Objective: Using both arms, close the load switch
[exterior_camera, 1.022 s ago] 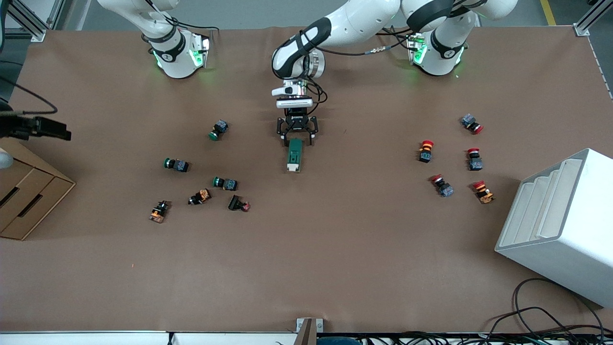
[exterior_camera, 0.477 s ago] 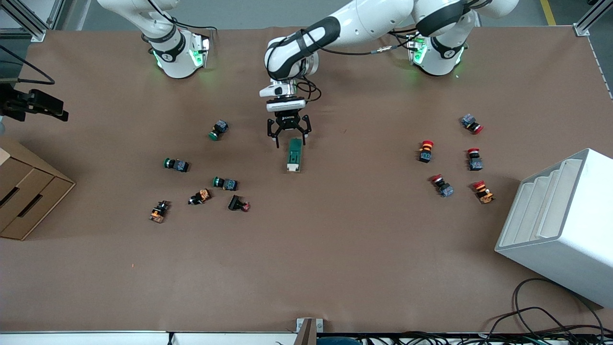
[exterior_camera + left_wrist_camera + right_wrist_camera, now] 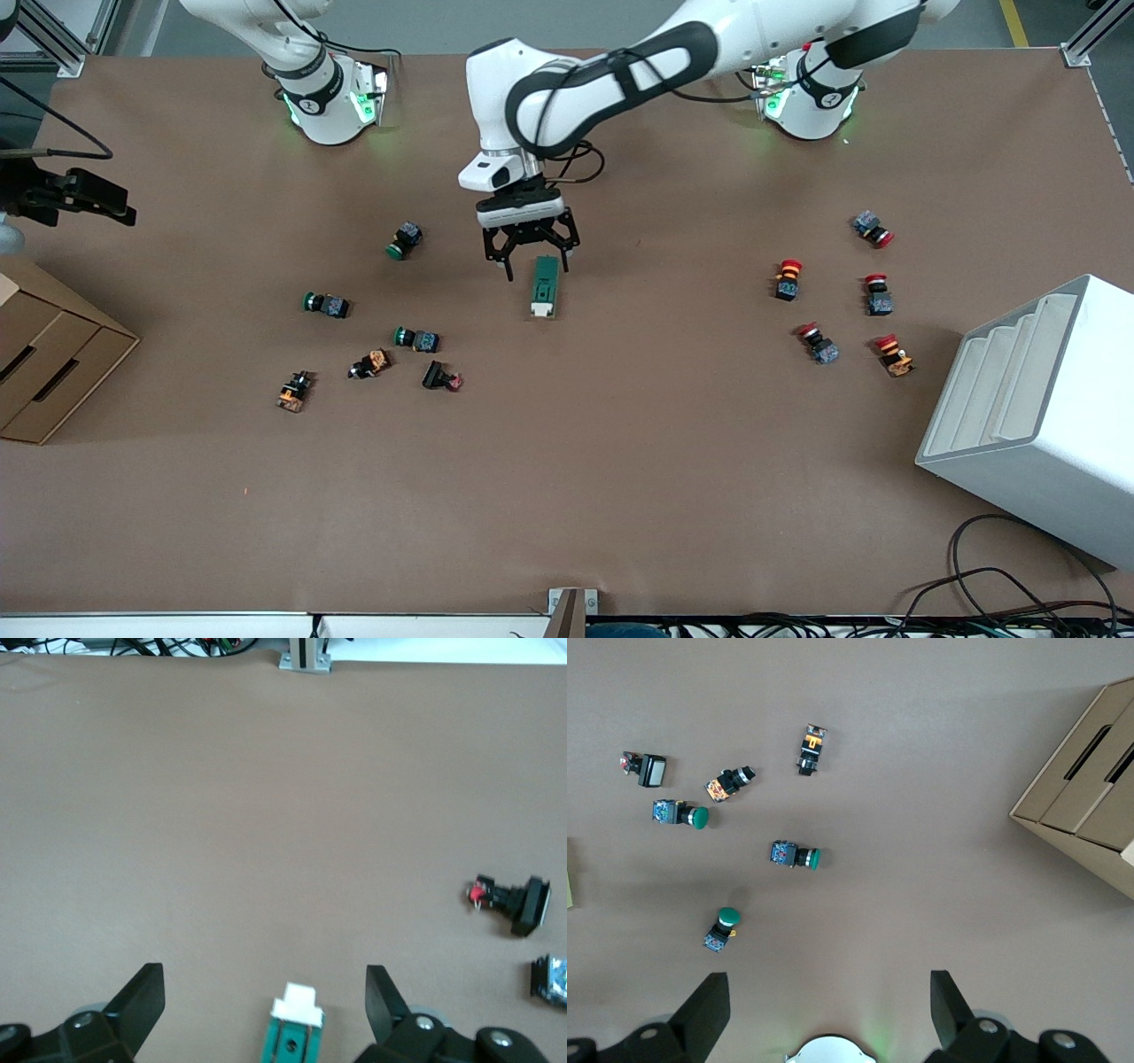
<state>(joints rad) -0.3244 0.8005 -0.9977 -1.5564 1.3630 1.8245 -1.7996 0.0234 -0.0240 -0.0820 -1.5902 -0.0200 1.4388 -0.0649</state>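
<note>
The load switch (image 3: 544,287) is a dark-green oblong block with a white lever piece at its end nearer the front camera. It lies flat at mid table. My left gripper (image 3: 537,262) hovers open over the switch's end nearer the arm bases, and its fingers do not touch the switch. In the left wrist view the switch (image 3: 294,1032) shows between the spread fingers of the left gripper (image 3: 266,979). My right gripper (image 3: 828,983) is open and empty, held high over the right arm's end of the table. In the front view it shows only as a dark shape (image 3: 80,195) at the edge.
Green and orange push buttons (image 3: 416,339) lie scattered toward the right arm's end. Red push buttons (image 3: 816,342) lie toward the left arm's end. A cardboard drawer box (image 3: 44,354) and a white stepped rack (image 3: 1036,416) stand at the table's two ends. Cables (image 3: 1001,585) lie at the front corner.
My left gripper has risen off the load switch and shifted slightly toward the right arm's end, staying open. The switch has not moved.
</note>
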